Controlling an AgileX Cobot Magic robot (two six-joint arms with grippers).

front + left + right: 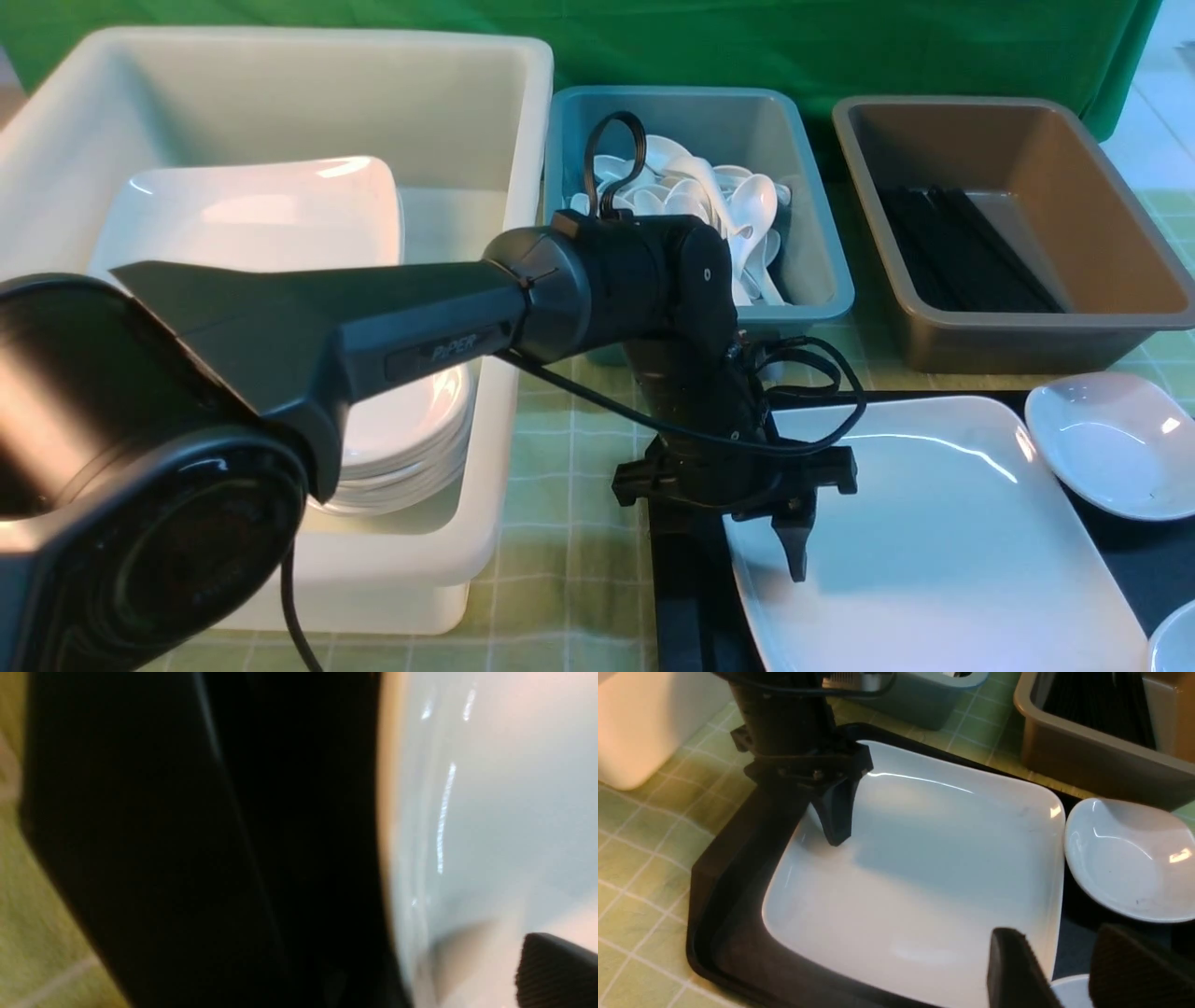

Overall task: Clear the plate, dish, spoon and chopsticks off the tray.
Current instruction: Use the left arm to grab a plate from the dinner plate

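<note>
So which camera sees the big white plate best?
The right wrist view: the plate shows nearly whole on the tray. The front view cuts off its near edge; the left wrist view shows only a blurry rim.

Black left arm (373, 317) lettered PiPER has looping cables (822, 392) and black end effector (756, 551).

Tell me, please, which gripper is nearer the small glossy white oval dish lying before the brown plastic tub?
Right. The right gripper hovers short of the small glossy white oval dish; the left gripper sits across the large white rounded-square plate, at its left edge.
</note>
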